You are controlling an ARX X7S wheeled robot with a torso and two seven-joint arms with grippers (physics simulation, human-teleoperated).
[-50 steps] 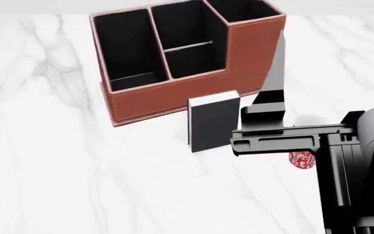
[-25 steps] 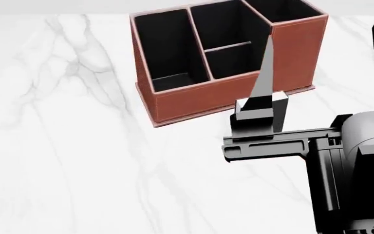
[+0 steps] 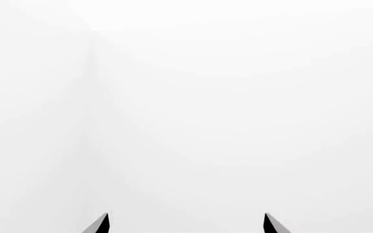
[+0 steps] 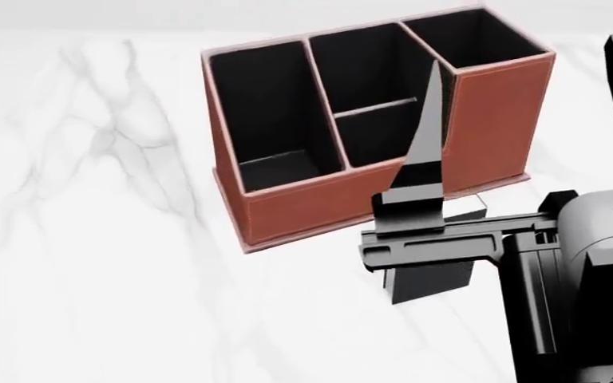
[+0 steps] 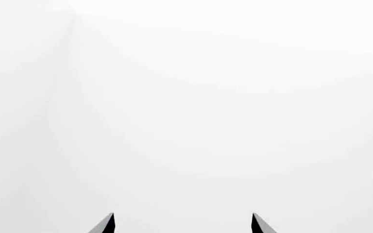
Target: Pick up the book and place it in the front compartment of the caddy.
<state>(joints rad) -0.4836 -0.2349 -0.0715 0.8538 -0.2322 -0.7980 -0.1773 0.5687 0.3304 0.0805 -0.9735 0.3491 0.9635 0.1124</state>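
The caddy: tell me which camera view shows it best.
The head view. There the caddy shows whole on the marble table, its three black-lined columns open to the camera, with only the right claw crossing its near wall. Both wrist views show blank white past the claw tips, and no caddy.

White marble table (image 4: 104, 263), grey veins.
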